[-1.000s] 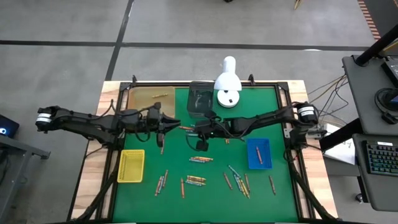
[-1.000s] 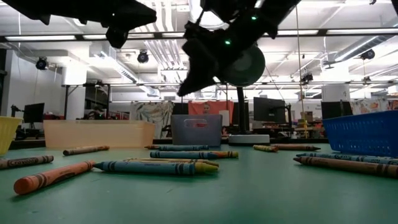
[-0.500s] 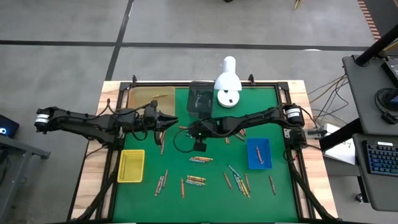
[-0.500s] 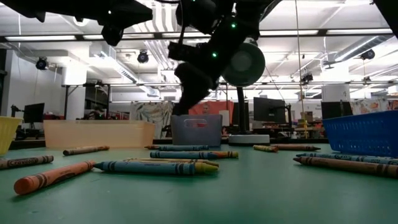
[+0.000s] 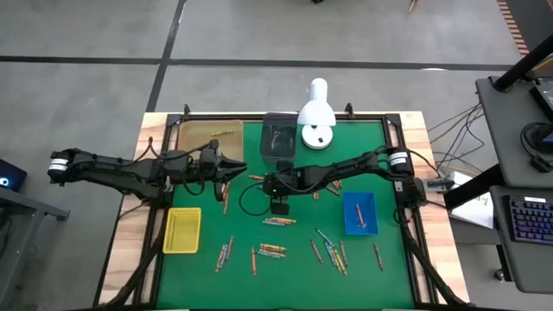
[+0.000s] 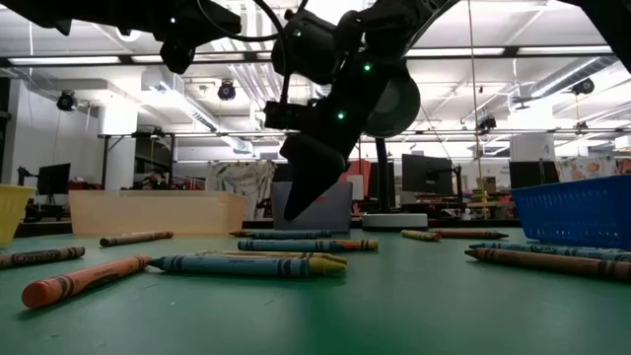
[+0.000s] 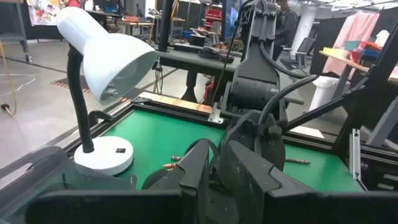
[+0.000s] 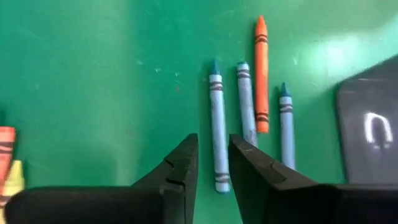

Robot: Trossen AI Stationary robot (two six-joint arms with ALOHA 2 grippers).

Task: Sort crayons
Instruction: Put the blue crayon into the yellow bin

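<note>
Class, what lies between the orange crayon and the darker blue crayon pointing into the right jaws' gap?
One paler blue crayon, roughly parallel to both; the right wrist view shows it.

Green-topped table (image 5: 259, 229) beneath my jaws, loose crayons (image 5: 279, 221) scattered below and around them, yellow tray (image 5: 182, 230), blue tray (image 5: 359, 212), grey bin (image 5: 277, 136), amber tray (image 5: 206, 135), white lamp (image 5: 316, 117) beyond.

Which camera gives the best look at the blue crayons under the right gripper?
The right wrist view: three blue crayons lie beside an orange crayon, just beyond the right gripper. The high view shows only tiny specks near there. In the low view I cannot pick them out; the left wrist view misses them.
</note>
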